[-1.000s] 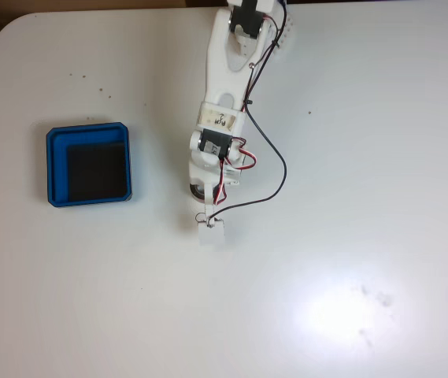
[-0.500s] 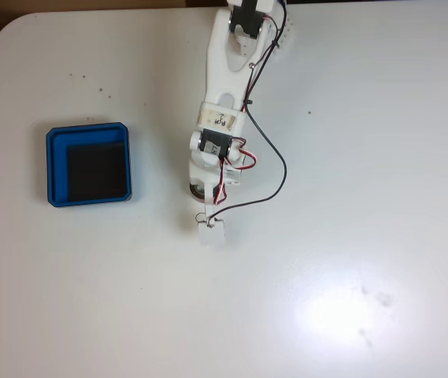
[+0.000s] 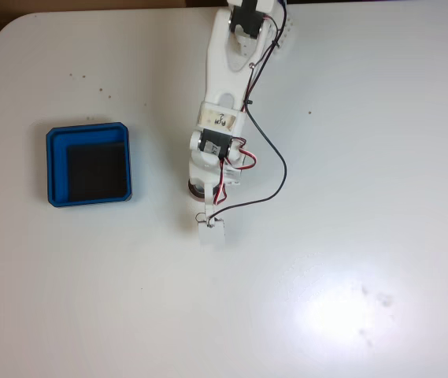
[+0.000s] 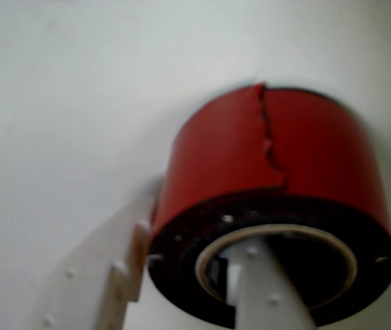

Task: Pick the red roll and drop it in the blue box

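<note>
Small dark-red tape roll with pale inner core (image 4: 277, 185) on the white tabletop (image 3: 349, 157), under the white arm's two-finger gripper (image 4: 188, 289). One white finger (image 4: 264, 292) inside the core hole, the other against the outer wall; closed on the roll. Square shallow bright-blue box with black floor (image 3: 57, 165) well apart, to the left in the fixed view.

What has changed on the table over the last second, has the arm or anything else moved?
Nothing has visibly changed. In the fixed view the arm keeps the same pose over the white table, and the blue box sits where it was. The wrist view shows the hand with one finger through the red roll's hole and one outside it.
</note>
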